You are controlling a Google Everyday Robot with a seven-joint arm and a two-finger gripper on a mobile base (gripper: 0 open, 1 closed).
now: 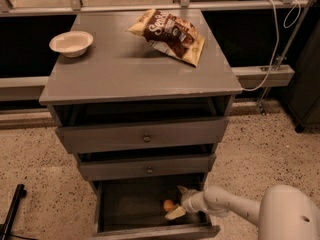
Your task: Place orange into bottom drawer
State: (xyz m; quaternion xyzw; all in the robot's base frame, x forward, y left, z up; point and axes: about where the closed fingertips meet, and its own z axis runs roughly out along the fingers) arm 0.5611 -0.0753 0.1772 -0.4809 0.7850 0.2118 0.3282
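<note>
The orange (169,204) lies on the dark floor of the pulled-out bottom drawer (150,231), right of the middle. My gripper (178,201) reaches into the drawer from the right on its white arm (225,205). It is open, with one finger above the orange and one cream finger (175,213) below it. The orange sits at the fingertips, just to their left. I cannot tell whether a finger still touches it.
The two upper drawers (145,136) are slightly ajar. A white bowl (71,43) and a chip bag (172,34) lie on the cabinet top (125,74). A black bar (12,209) stands on the speckled floor at the left. A cable (272,44) hangs at the right.
</note>
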